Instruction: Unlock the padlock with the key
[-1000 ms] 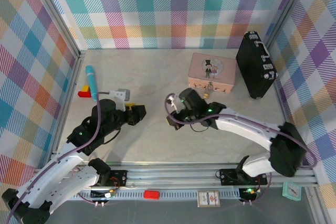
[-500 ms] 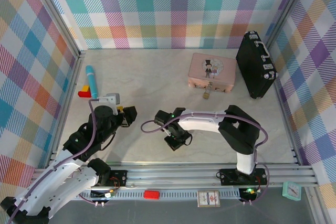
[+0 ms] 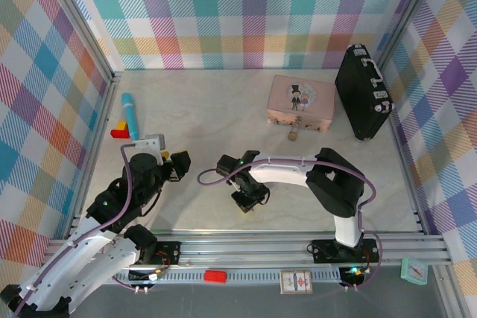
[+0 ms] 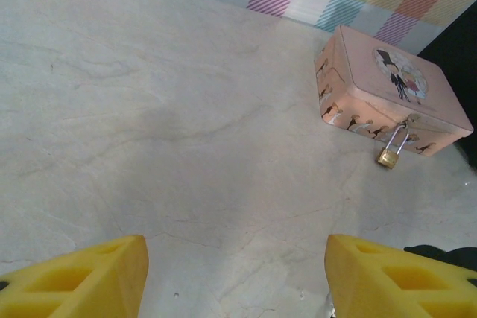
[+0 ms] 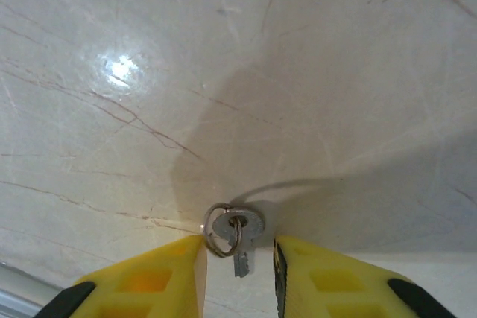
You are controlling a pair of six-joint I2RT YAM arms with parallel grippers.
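The key [image 5: 238, 230], a small silver key on a split ring, lies flat on the table. My right gripper [image 5: 240, 257] is low over it and open, one yellow finger on each side; the left finger [image 5: 179, 266] is right against the ring. From above, this gripper [image 3: 250, 200] points down at the table's near middle. The padlock [image 3: 294, 135], brass with a silver shackle, hangs from the clasp of the pink tin [image 3: 301, 102] and rests on the table [image 4: 387, 156]. My left gripper [image 4: 235, 273] is open and empty, well left of the tin [image 4: 387, 83].
A black case [image 3: 363, 91] stands upright right of the tin. A blue pen [image 3: 130, 115] and a red and yellow block [image 3: 119, 131] lie at the far left by the wall. My left gripper [image 3: 177, 163] hovers near them.
My right gripper swung toward the near edge and down to the table, then its jaws parted around the key. The left gripper drew back a little and widened slightly.
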